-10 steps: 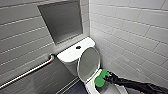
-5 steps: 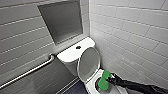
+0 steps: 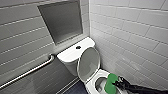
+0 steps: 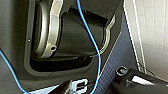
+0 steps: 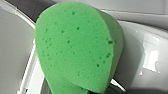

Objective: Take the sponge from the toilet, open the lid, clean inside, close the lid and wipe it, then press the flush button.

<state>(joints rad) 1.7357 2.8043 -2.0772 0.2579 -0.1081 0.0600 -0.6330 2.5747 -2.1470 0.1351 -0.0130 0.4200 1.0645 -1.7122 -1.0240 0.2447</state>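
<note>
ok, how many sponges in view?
1. The sponge is held in the right gripper, over the open bowl of the toilet. None seems hidden elsewhere.

The sponge (image 3: 110,82) was bright green, flecked with darker green pores. The toilet (image 3: 72,56) was glossy white, its flush button (image 3: 78,47) dark inside a silvery rim. White tiles (image 3: 130,30) with thin grey joints covered one wall. Grey tiles (image 3: 20,32) in horizontal bands covered the other, around a plain grey niche (image 3: 62,21). The grab rail (image 3: 27,72) was silvery, the right arm (image 3: 140,88) black, the cable (image 4: 90,32) blue.
</note>
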